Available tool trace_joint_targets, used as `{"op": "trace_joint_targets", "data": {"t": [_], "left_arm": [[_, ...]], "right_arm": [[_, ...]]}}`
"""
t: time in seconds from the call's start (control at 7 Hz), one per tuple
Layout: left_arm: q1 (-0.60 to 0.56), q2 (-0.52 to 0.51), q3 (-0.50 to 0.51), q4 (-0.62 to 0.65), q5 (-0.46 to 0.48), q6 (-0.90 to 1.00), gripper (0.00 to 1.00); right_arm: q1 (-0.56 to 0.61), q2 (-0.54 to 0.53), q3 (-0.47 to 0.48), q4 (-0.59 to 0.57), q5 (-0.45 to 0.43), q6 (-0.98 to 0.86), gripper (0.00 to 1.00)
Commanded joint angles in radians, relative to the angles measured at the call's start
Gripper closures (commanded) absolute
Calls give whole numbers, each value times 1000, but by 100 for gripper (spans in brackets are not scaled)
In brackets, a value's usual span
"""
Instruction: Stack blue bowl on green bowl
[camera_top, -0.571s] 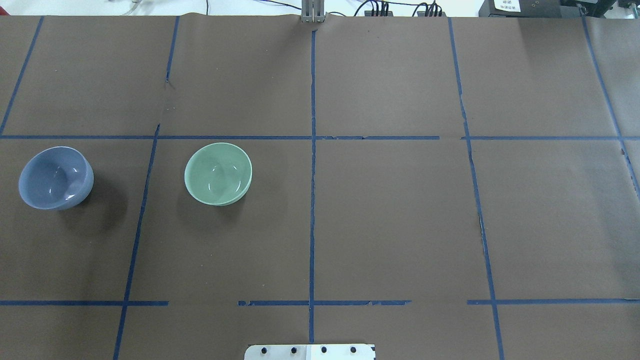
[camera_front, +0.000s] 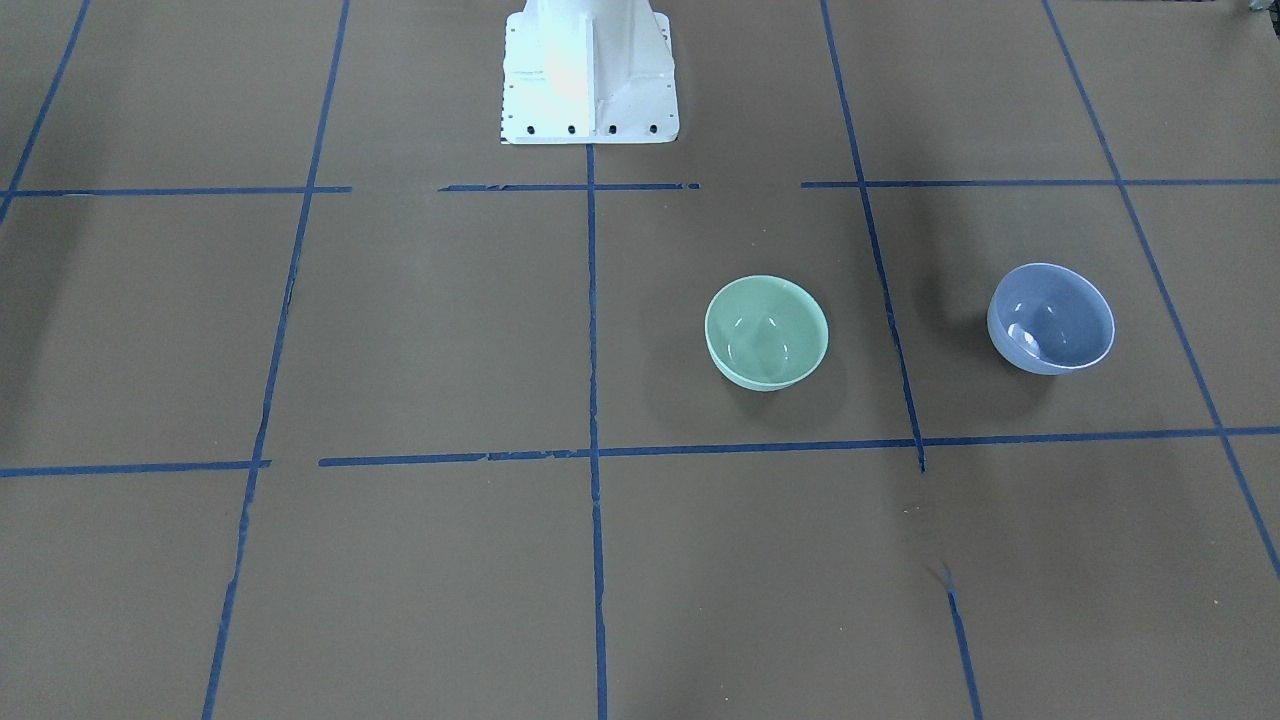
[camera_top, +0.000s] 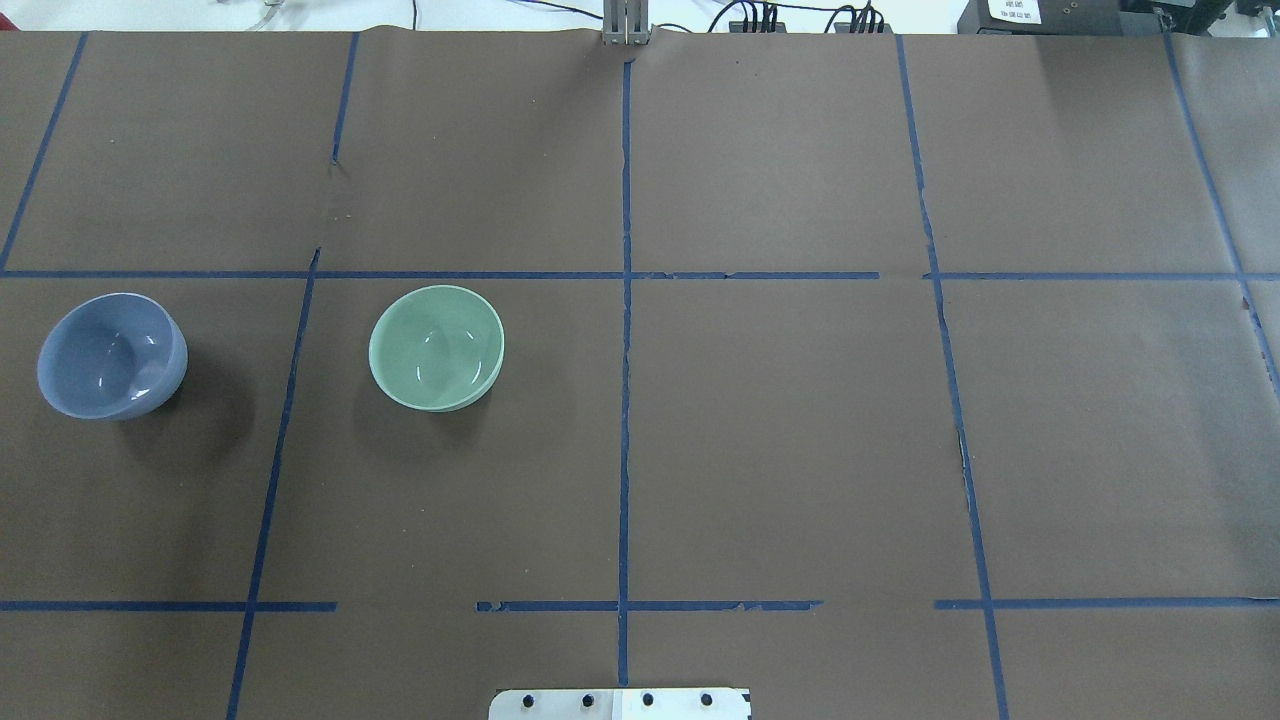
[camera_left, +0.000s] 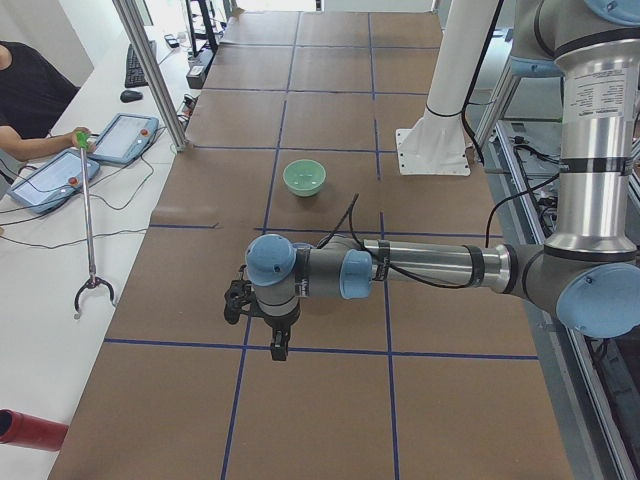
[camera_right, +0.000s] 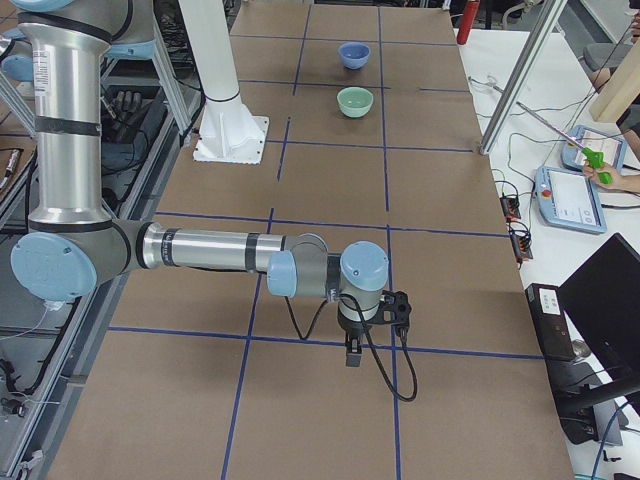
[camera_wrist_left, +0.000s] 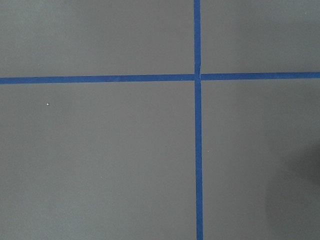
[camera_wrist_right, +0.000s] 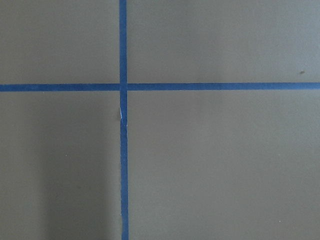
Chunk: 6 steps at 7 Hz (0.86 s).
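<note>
Blue bowl (camera_top: 112, 355) sits upright at the left of the counter (camera_top: 800, 450). Green bowl (camera_top: 436, 347) is to its right, apart, tape line (camera_top: 285, 400) between. Left end effector (camera_left: 278, 350) and right end effector (camera_right: 352, 358) hover well apart from both bowls; fingers apart or together, can't tell.

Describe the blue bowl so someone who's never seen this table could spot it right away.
The brown table carries a grid of blue tape; two bowls sit in its middle row, both on the robot's left half. The blue bowl is the outer one, a grid cell beyond the green bowl toward the table's left end. It is periwinkle; its neighbour is pale mint.
</note>
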Motion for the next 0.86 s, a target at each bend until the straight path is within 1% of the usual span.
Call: {"op": "trace_joint_targets", "data": {"t": [0.0,0.14,0.29,0.43,0.57,0.71], "left_arm": [[3,-16,-49,-15,-6,-15,0],[8,-16,-72,-33,-8,-27,0],[61,-5,-122,-69,-6,-172,0],[140,17,-135,-172,-6,-336,0],[216,77,-123,-363,-2,-473,0],[294,103,-86,-550,4,-649,0]], "right_arm": [[0,0,0,1,0,0,0],[0,0,0,1,0,0,0],[0,0,0,1,0,0,0],[0,0,0,1,1,0,0],[0,0,0,1,0,0,0],[0,0,0,1,1,0,0]]}}
